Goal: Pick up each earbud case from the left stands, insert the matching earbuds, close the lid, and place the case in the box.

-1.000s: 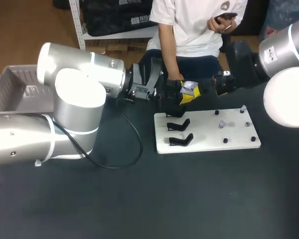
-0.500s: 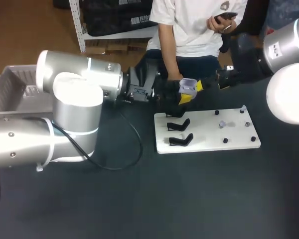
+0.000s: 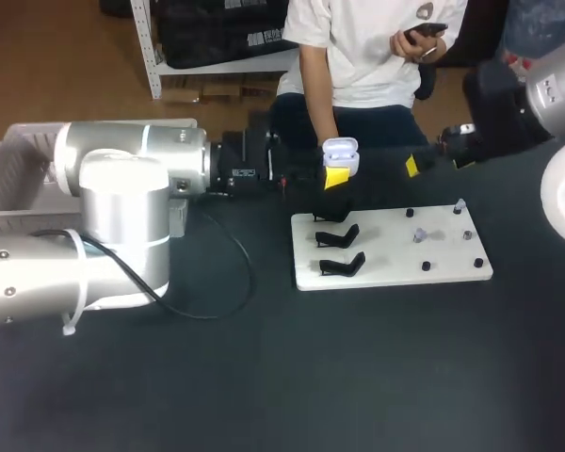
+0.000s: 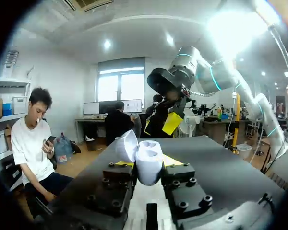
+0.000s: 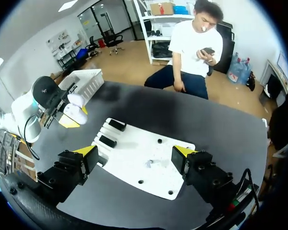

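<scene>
**My left hand [image 4: 145, 168] pinches the glossy white earbud case [image 4: 148, 162]; my right hand [image 5: 134, 155] is spread and holds nothing.**

The case sits between my left fingers, gripped from both sides, with its hinged lid [image 4: 126, 145] swung open. In the head view the case [image 3: 340, 154] is at the far left corner of the flat white board [image 3: 391, 268], above the farthest of the black stands [image 3: 337, 235]. The board lies on the dark bench [image 3: 311, 377]. Small pale earbuds [image 3: 420, 234] and black pegs are on the board's right half. My right hand [image 3: 433, 162] hangs beyond the board's far edge, well apart from the case. In the right wrist view the board is ahead of its fingers. The pale plastic box [image 3: 19, 169] stands at the bench's far left, behind my left arm.
</scene>
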`<state>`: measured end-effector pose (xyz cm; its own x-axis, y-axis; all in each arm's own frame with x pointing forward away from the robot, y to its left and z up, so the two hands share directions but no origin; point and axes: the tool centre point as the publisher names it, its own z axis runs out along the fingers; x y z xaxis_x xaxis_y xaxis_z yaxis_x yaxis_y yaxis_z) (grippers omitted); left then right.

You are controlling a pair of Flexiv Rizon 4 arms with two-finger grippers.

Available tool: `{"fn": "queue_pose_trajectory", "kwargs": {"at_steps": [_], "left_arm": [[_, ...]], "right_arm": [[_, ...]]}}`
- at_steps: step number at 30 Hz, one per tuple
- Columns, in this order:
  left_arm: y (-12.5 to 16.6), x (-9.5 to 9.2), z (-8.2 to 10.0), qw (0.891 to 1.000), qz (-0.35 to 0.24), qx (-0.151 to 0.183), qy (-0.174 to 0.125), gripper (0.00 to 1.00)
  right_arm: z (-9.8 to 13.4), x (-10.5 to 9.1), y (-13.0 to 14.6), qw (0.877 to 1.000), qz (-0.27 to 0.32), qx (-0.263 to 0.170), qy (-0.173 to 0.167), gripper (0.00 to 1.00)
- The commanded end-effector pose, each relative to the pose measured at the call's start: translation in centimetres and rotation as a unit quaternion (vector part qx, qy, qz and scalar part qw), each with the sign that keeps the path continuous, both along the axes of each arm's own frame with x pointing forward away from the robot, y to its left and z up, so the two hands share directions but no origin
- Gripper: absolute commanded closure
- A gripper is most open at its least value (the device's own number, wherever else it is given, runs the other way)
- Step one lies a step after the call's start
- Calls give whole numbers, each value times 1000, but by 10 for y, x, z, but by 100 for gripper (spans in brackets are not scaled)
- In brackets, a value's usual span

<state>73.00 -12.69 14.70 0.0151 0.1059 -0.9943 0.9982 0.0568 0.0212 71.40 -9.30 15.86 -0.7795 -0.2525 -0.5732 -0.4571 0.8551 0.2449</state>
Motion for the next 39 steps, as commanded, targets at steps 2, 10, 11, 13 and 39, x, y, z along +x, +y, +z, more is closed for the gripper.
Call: {"fn": "queue_pose_trajectory", "kwargs": {"at_steps": [2,10,11,13,39], "left_arm": [[4,-8,1,1000,13,-11,-6,100],[4,-9,0,1000,12,-7,-1,100],[3,-9,1,1000,10,-5,-2,100],[2,-8,1,1000,11,-4,-2,100],[2,-8,1,1000,11,-4,-2,100]], "right_arm": [[1,-9,-11,996,-36,-77,-7,0],[-15,-11,-26,991,-44,-129,19,0],[-17,-11,-27,989,-46,-139,23,0],[-21,-12,-29,987,-47,-155,26,0],[-103,35,-71,957,7,-277,88,0]]}}
